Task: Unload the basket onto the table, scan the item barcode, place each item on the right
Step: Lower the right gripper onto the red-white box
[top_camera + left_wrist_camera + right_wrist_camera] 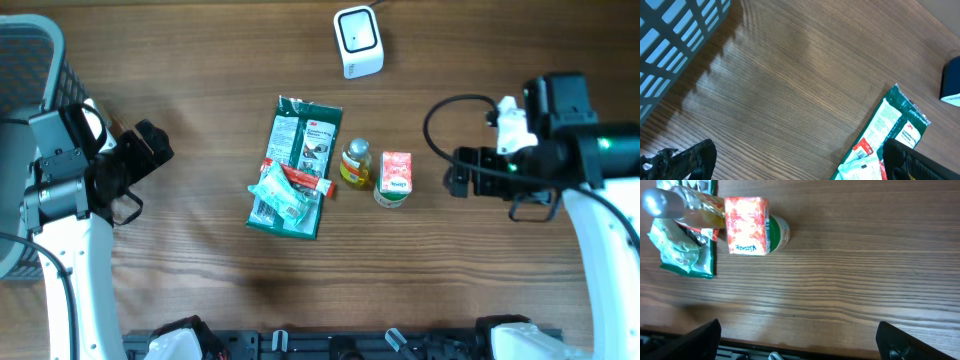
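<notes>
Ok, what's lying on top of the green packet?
A pale teal pouch and a red-and-white tube lie on the green packet; the print beneath them is hidden.

My right gripper (pixel 800 341) spread wide above the wooden table (pixel 865 260), orange tissue pack (pixel 746 226) against a green-and-white can (pixel 779 232), yellow bottle (pixel 685 202) and green packet (pixel 687 257) upper left

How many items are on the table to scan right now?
6: green 3M packet, pale pouch and red tube on it, yellow bottle beside it, orange Kleenex pack and a green-white tub at right. More may hide underneath.
</notes>
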You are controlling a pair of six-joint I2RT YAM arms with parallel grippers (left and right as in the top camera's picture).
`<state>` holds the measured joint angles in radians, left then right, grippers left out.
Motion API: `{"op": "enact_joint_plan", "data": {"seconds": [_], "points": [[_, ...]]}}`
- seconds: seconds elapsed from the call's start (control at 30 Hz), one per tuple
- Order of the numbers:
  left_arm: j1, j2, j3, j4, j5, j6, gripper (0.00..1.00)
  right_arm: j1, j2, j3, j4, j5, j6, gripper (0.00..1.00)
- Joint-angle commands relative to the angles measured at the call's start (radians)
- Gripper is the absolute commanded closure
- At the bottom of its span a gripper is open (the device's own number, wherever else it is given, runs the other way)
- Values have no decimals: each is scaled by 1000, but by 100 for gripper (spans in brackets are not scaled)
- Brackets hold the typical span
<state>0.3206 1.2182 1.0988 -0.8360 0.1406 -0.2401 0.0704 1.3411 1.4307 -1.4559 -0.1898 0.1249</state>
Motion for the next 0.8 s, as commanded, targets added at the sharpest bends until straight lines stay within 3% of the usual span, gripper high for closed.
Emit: {"op": "enact_joint_plan", "data": {"seconds": [0.0, 0.1, 0.17, 0.47, 0.5, 0.57, 0.77], "points": [[-3, 2, 1, 2, 12, 21, 0, 77, 84, 15, 40, -36, 8, 1], [-3, 2, 1, 2, 12, 21, 0, 200, 179, 15, 146, 33, 108, 1], [-3, 2, 1, 2, 12, 21, 0, 268, 249, 15, 208, 90, 171, 7], [-3, 2, 1, 2, 12, 21, 0, 314, 490, 14, 259, 115, 216, 30], [-3, 2, 1, 2, 12, 21, 0, 314, 500, 14, 261, 115, 215, 32], [-3, 2, 1, 2, 12, 21, 0, 314, 494, 15, 264, 114, 191, 58], [-3, 2, 1, 2, 12, 21, 0, 237, 381, 34, 241, 56, 67, 62]]}}
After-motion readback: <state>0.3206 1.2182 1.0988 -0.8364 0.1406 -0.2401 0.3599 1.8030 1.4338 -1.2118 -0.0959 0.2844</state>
